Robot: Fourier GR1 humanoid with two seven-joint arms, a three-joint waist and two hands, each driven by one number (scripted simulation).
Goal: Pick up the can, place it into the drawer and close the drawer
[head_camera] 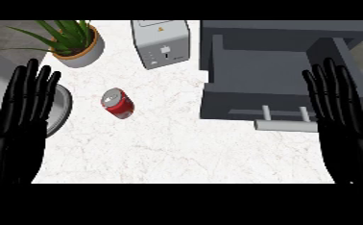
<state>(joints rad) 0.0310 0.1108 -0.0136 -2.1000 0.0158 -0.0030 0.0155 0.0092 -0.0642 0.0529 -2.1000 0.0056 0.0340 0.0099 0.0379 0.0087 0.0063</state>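
A red can (117, 103) stands upright on the white marbled desk (177, 147), silver top end pointing up, well away from either robot hand. It sits left of centre, below a grey toaster (161, 43) and to the right of a round grey rim (62, 108) (a plate or a pan, I cannot tell which) that is half hidden at the left edge.

The left robot hand (25, 118) stands at the left edge with its fingers straight and spread, pointing up, holding nothing. The right robot hand (339, 113) mirrors it at the right edge, fingers likewise straight and fanned apart, and it partly covers the right side of the open drawer (248, 94).

The drawer is pulled out from a dark grey cabinet (284, 31) at the upper right; its inside looks bare, and a pale bar handle (285, 125) runs along its front, nearest the viewer. The can is apart from the drawer, with a stretch of bare desk between them.

In the upper left corner a spiky green plant (60, 34) grows in a light round pot (86, 53), just left of the toaster.
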